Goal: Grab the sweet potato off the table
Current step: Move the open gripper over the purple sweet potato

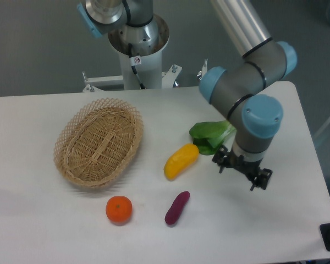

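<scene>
The gripper (241,170) hangs above the table (275,225), fingers apart and holding nothing, seemingly lined up for an approach. The sweet potato (177,208) lies at its eight o'clock, alone and well apart, right of the orange (119,209) and in front of the yellow vegetable (181,160).

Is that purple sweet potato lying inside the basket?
No, the sweet potato lies on the bare table, apart from the basket.
</scene>
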`<action>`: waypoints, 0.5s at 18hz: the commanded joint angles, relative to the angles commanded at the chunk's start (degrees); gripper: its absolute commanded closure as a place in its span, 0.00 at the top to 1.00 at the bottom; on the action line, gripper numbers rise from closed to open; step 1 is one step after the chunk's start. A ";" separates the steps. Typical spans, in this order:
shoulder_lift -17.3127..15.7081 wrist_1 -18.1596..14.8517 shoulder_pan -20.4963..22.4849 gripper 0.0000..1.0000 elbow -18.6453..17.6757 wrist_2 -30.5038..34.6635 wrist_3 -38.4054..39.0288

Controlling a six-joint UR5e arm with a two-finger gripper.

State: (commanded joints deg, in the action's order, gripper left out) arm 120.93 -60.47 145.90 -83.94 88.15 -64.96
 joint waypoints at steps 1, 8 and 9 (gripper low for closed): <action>0.53 0.00 -0.79 1.00 0.09 0.09 1.40; 3.34 2.98 -4.83 1.00 0.09 0.00 8.00; 3.78 3.25 -5.53 1.00 0.35 0.00 9.31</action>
State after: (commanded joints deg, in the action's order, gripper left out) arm 124.71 -57.22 140.37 -83.59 88.15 -55.65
